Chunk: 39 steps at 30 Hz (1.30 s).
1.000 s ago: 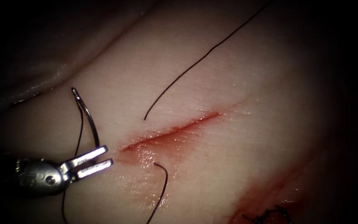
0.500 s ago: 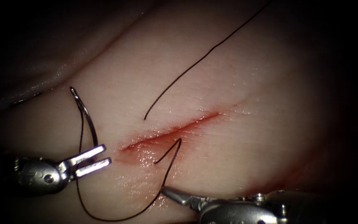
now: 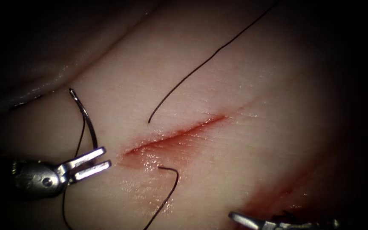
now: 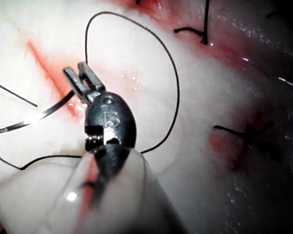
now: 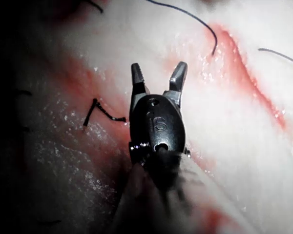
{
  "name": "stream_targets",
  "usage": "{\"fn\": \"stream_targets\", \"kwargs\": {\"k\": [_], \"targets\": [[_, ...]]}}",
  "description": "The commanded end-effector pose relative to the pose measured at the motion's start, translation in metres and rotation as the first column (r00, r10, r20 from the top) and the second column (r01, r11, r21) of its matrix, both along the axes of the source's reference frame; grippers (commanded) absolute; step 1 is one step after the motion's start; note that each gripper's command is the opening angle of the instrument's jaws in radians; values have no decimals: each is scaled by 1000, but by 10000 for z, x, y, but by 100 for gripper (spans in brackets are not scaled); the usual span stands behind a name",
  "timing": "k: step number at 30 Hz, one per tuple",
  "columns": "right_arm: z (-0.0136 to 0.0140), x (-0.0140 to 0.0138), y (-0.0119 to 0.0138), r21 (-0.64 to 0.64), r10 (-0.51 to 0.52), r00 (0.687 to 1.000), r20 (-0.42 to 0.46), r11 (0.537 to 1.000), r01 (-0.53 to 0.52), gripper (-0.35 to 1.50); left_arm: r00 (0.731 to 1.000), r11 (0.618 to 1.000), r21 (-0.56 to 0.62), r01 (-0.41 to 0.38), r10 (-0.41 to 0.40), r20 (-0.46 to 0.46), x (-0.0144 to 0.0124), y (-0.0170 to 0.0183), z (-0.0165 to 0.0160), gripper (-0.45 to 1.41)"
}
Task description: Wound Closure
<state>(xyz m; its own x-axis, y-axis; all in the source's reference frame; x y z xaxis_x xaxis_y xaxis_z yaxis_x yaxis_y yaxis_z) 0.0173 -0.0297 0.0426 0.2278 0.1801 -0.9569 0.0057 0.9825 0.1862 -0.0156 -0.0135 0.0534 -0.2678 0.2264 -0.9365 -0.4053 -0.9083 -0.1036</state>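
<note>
Needle [image 3: 86, 119] is held by the left tool [image 3: 91, 159] left of the cut [image 3: 177, 135], clear of the tissue [image 3: 243, 85]; it is gripped near one end of its curve, and the rest arcs up and away from the jaws to a free end at upper left. Jaws look slightly parted in the endoscope view yet are clamped on the needle shaft. In the left wrist view the same tool [image 4: 84, 78] is seen with the needle [image 4: 44, 113] running out sideways from its jaws. Thread [image 3: 79, 140] is seen trailing from the needle down past the left tool. One strand enters the tissue just above the cut and runs off to the upper right; another comes out just below the cut and curls down toward the lower edge. Right tool [image 3: 252, 220] is seen at the lower edge, right of the cut, well apart from the needle. In the right wrist view its jaws [image 5: 158, 75] are spread apart and nothing is held. Red fluid [image 3: 162, 147] is seen along the cut. An older stitch [image 5: 100, 113] is seen beside the right tool.
</note>
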Motion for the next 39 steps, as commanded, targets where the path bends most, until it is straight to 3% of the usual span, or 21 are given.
{"fn": "stream_targets", "kwargs": {"k": [1, 5, 12, 20, 35, 39], "targets": [[11, -10, -4, 10, 14, 1000, -12, 1000, -14, 135, 1000, 1000, 2, -1, 1, 1, -5, -6, 6, -45], [32, 0, 12, -18, 105, 992, 67, 994, -104, 131, 1000, 1000, 5, 4, -4, 2, -8, -7, 7, -45], [79, 46, 35, -29, 163, 986, 27, 986, -162, 135, 1000, 1000, 5, 4, -4, 1, -8, -7, 7, -45], [124, 80, 38, -53, 155, 988, -12, 986, -155, 130, 1000, 1000, 4, 5, -5, 1, -8, -7, 9, -45], [143, 128, 45, -7, 151, 988, -22, 988, -151, 113, 1000, 1000, 4, 5, -5, -2, -10, -8, 9, -45], [143, 133, 44, 6, 137, 990, -36, 991, -137, 94, 1000, 1000, 4, 5, -5, -2, -10, -8, 9, -45]]}}
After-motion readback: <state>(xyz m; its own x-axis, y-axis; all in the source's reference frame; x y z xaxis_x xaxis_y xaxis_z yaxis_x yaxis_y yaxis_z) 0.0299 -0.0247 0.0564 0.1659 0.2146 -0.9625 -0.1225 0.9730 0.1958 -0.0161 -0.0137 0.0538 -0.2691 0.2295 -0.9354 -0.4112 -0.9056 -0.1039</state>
